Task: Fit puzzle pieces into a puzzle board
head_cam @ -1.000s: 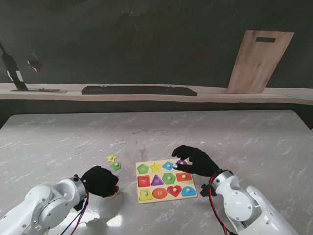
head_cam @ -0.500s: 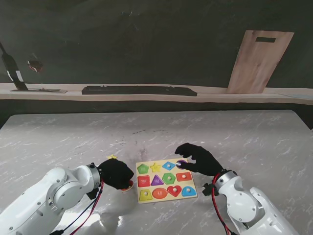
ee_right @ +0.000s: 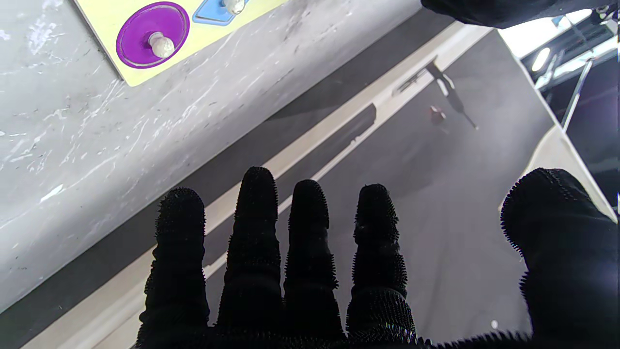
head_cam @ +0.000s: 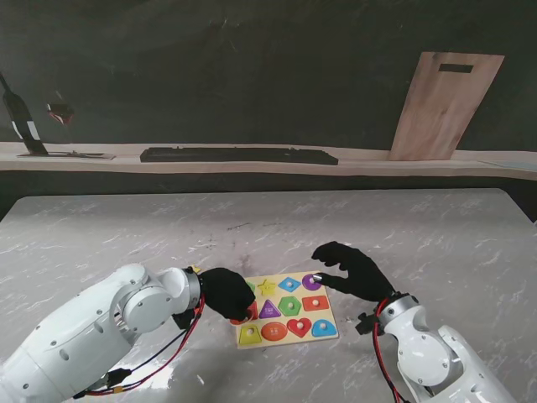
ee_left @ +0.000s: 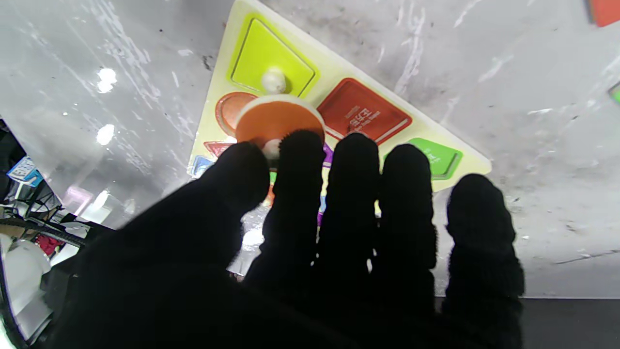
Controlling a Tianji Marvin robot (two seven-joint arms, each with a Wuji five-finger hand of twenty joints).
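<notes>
The yellow puzzle board (head_cam: 289,342) lies on the marble table in front of me. My left hand (head_cam: 226,292) hovers over the board's left part, shut on an orange round piece (ee_left: 278,121) pinched by thumb and forefinger. That piece hangs just above the board (ee_left: 329,92), near an orange round recess (ee_left: 227,109) and beside a yellow piece (ee_left: 269,55) with a knob. My right hand (head_cam: 348,270) is open, fingers spread, lifted off the board's far right corner. A purple circle (head_cam: 311,282) sits in its slot there, also seen in the right wrist view (ee_right: 152,34).
A yellow star (head_cam: 195,269) lies on the table left of the board, mostly hidden behind my left arm. A loose red piece (ee_left: 603,9) shows at the left wrist view's edge. A wooden cutting board (head_cam: 445,105) leans on the back wall above a shelf.
My left hand has travelled right from the bare table onto the board's left side, carrying the orange piece. My right hand stayed open and moved slightly to the right.
</notes>
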